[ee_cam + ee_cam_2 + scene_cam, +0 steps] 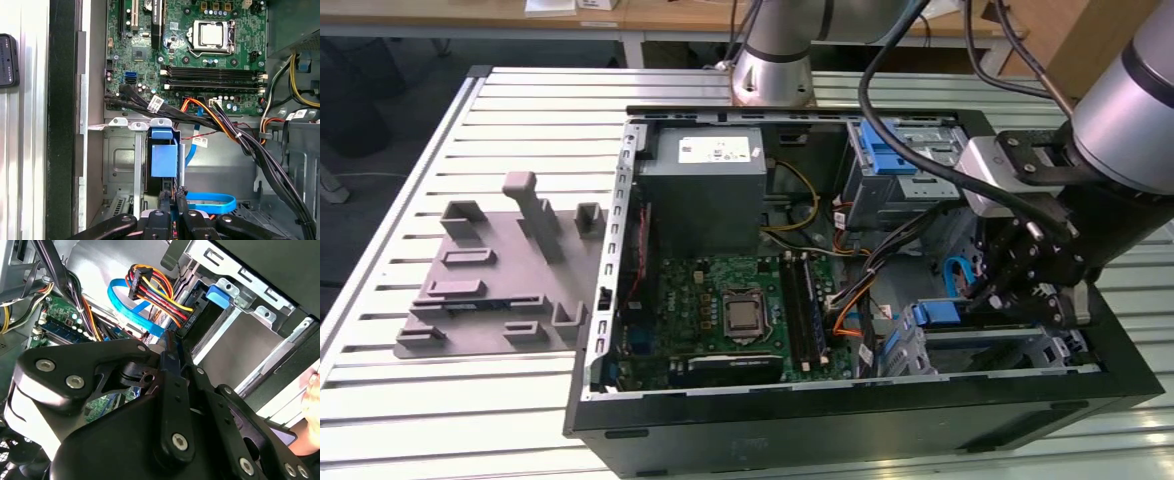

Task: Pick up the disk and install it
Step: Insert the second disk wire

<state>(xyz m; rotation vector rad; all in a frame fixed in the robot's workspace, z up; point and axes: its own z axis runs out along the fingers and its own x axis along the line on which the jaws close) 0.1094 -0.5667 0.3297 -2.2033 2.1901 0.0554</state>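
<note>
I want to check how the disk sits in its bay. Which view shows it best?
The first wrist view: the disk stands edge-on in the metal bay, its blue rail facing the camera. The exterior view shows a blue piece beside the gripper. In the second wrist view the linkage hides most of it.

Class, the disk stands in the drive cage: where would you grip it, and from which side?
By its exposed blue edge, from the case's open side: the disk stands on edge in the drive cage, whose walls cover its faces.
</note>
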